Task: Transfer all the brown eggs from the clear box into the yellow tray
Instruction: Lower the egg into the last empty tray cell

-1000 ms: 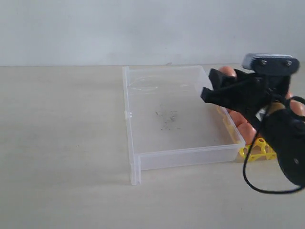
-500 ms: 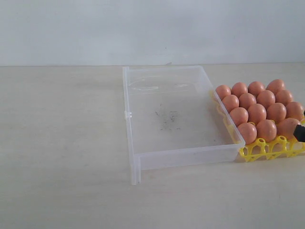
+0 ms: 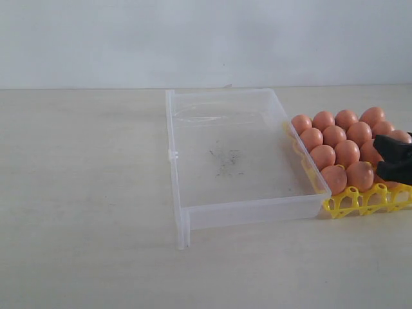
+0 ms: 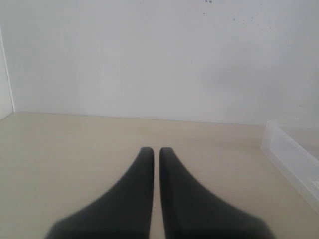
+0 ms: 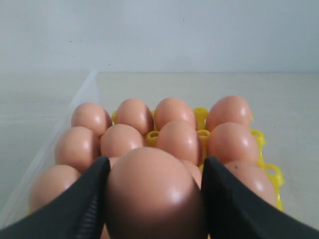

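Back over the yellow tray (image 3: 360,201) comes my right end effector (image 3: 386,158), which was almost out of sight a moment ago. It is partly open and squeezes one brown egg (image 5: 152,196) from both sides, so the egg cannot roll or drop. Other brown eggs (image 3: 335,136) sit in the tray's cups. The clear box (image 3: 193,219) beside it has no eggs left. The held egg hides the cup below, so I cannot see a free spot. My left end effector (image 4: 155,152) is closed tight, holding nothing, above the bare surface (image 3: 84,193).

Exterior front-on, wrist views low, right nearest shared brown eggs (image 3: 347,152)
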{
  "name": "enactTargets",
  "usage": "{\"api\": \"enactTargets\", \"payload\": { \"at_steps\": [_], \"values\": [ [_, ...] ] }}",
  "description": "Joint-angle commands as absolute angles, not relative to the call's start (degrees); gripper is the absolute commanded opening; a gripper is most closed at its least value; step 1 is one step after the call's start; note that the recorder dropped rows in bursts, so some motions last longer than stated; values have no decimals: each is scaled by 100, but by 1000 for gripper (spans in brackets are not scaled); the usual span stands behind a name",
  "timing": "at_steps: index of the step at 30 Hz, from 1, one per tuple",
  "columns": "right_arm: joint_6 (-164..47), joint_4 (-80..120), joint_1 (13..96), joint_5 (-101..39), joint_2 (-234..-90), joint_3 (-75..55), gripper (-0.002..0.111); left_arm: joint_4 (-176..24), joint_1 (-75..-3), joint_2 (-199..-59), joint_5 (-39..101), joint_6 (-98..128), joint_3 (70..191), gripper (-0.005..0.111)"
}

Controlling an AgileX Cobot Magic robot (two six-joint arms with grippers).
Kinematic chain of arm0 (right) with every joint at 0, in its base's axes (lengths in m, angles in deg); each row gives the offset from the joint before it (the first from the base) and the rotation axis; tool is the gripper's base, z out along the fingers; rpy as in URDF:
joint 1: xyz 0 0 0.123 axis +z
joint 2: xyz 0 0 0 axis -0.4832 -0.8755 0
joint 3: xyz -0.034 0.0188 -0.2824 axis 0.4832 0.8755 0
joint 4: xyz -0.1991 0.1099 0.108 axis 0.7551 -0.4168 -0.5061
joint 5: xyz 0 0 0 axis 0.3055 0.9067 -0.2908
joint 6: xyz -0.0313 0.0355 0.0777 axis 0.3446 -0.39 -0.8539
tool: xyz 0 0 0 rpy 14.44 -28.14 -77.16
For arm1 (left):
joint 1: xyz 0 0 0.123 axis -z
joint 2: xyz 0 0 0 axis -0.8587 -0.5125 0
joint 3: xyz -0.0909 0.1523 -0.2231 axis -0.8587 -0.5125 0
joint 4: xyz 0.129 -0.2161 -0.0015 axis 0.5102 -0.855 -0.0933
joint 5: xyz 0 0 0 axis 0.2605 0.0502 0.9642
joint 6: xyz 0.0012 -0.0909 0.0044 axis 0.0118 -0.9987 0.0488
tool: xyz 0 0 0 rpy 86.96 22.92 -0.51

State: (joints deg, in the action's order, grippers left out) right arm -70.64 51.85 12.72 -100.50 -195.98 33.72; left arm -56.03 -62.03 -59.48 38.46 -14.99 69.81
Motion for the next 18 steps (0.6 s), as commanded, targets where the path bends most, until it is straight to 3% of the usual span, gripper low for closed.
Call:
{"api": "enactTargets", "payload": {
  "at_steps": [1,7,18],
  "values": [
    [-7515,5176,808,-10121,-19693,3538,0,-5613,-6195,-5929,3857,-1504,6964,4],
    [-8047,4904,265,-10121,-19760,3771,0,-5613,-6195,-5929,3857,-1504,6964,4],
    [-7946,5381,289,-10121,-19921,3512,0,-5613,-6195,-5929,3857,-1504,6964,4]
  ]
}}
